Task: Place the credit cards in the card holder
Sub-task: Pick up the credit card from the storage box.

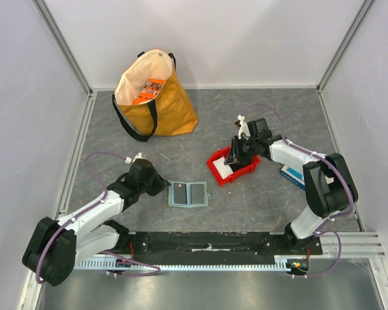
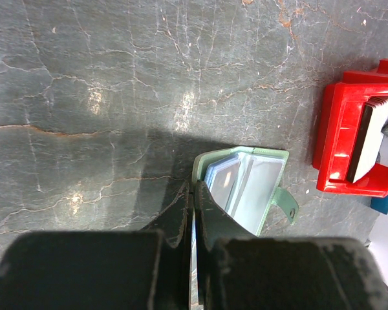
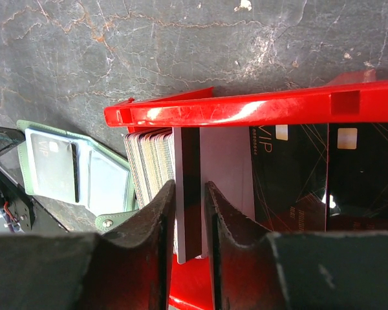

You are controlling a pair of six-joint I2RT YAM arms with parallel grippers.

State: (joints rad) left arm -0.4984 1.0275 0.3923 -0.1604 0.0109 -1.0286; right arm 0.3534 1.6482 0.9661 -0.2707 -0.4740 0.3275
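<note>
End effector on my right (image 3: 189,187) hung in the red bin (image 3: 246,110), jaws straddling one upright credit card (image 3: 187,219); gripped or not, I couldn't tell. My left end effector (image 2: 193,187) was closed at the 9 o'clock edge of the card holder (image 1: 189,194), which lay open at the bin's 8 o'clock.

The letters "VIP" are legible on a black card (image 3: 288,181) standing in the red bin (image 3: 246,110); print on the orange item (image 1: 149,90) inside the bag (image 1: 168,113) is unreadable.
</note>
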